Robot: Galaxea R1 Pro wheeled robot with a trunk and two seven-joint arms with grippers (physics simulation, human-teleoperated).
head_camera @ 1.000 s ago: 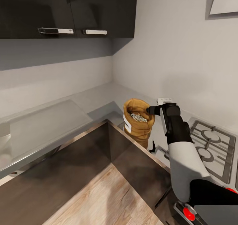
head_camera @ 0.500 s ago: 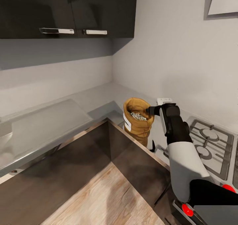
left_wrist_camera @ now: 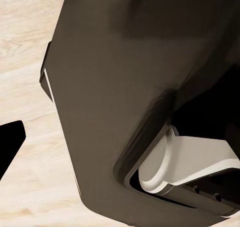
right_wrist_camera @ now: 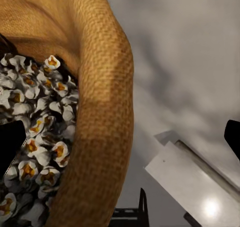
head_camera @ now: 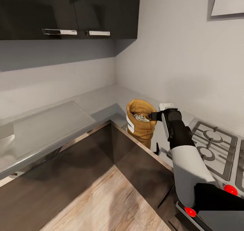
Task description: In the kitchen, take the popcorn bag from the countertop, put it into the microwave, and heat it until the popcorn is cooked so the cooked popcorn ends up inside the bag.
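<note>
Popcorn bag rim sits between right tool's level, outstretched fingers.

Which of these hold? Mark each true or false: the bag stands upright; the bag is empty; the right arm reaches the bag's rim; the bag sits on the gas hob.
1. The popcorn bag stands upright on the countertop. True.
2. The bag is empty. False: popcorn fills it.
3. The right gripper is at the bag's rim. True.
4. The bag sits on the gas hob. False: it stands on the countertop beside it.
</note>
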